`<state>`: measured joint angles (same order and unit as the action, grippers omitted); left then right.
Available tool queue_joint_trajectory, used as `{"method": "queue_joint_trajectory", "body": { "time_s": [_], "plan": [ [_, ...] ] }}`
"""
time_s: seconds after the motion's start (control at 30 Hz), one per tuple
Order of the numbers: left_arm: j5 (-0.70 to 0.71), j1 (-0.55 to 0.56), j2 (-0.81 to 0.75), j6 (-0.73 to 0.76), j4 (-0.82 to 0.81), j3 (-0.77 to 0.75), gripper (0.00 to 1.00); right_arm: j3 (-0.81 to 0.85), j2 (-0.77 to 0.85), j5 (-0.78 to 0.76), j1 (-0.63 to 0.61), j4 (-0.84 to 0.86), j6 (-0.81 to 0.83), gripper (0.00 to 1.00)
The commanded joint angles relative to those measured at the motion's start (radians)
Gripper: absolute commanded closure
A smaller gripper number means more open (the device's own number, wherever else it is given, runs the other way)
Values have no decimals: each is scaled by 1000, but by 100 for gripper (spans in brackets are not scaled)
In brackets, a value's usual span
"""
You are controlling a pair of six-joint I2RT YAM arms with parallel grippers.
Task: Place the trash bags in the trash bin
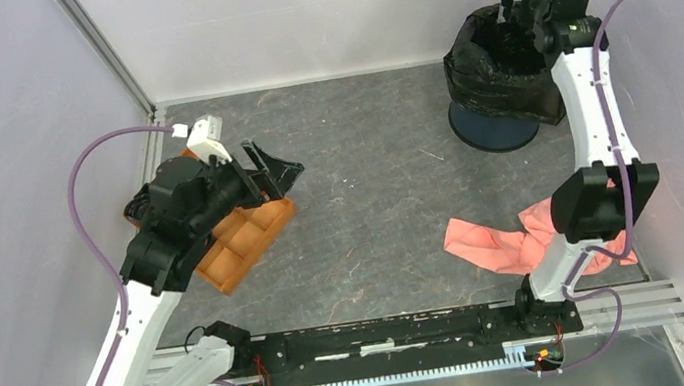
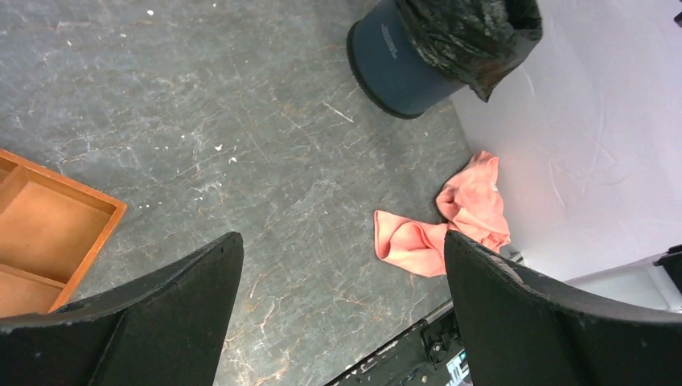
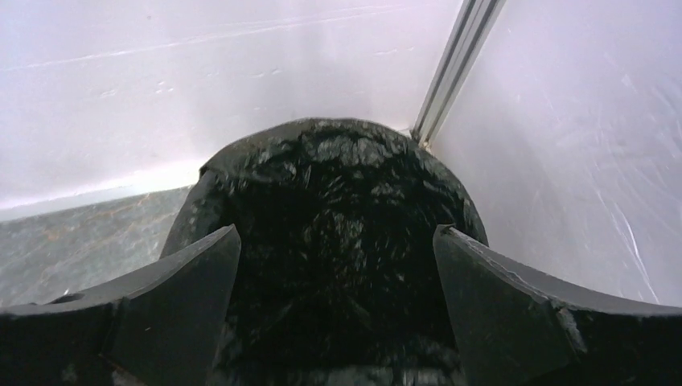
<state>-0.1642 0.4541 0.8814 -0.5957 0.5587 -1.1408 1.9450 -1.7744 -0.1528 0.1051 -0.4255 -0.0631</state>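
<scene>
The right tool (image 3: 336, 241) hangs with its jaws spread wide and nothing between them, directly over the mouth of the trash bin (image 1: 490, 127). From its wrist view the two dark fingers frame a mass of crinkled, glossy black film: it lines the bin's opening and drapes over its rim, hanging partway down the outside of the navy wall. How many bags make up that mass cannot be told. The bin stands upright in the far right corner of the grey tabletop (image 1: 369, 199), close to both white walls.

The left tool (image 2: 343, 241) is also wide open and empty, raised above the left side of the tabletop and pointing toward the middle. Under it and its wrist lies an orange tray (image 1: 244, 242) with compartments, set at an angle; the compartments at its near right hold nothing, but something black lies at its left corner.

A pink cloth (image 1: 497, 247) lies crumpled on the tabletop at the near right, beside the right arm's lower link and well apart from the bin.
</scene>
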Motion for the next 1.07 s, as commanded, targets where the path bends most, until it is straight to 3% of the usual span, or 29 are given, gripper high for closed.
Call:
{"method": "queue_joint_trajectory", "body": {
  "time_s": [0.0, 0.07, 0.2, 0.27, 0.37, 0.5, 0.6, 0.7, 1.03],
  "plan": [
    [-19, 3, -65, 59, 29, -45, 0, -36, 169, 105, -46, -120, -43, 2],
    [-42, 3, -84, 78, 7, -41, 0, -238, 333, 259, -118, -37, -112, 2],
    [-53, 2, -103, 112, -50, -32, 0, -697, 699, 549, -277, 298, -254, 2],
    [-58, 2, -101, 123, -67, -38, 0, -811, 832, 600, -314, 348, -293, 2],
    [-59, 1, -103, 135, -99, -56, 0, -797, 976, 603, -316, 173, -215, 2],
    [65, 3, -152, 115, -124, -87, 0, -633, 1085, 406, -316, -157, -42, 2],
    [150, 2, -230, 107, -211, -54, 0, -580, 1137, 275, -316, -255, 6, 2],
    [155, 2, -255, 124, -291, -10, 0, -578, 1175, 212, -316, -255, 16, 2],
    [229, 1, -219, 148, -239, -31, 0, -719, 1196, 166, -315, -63, 7, 2]
  ]
}}
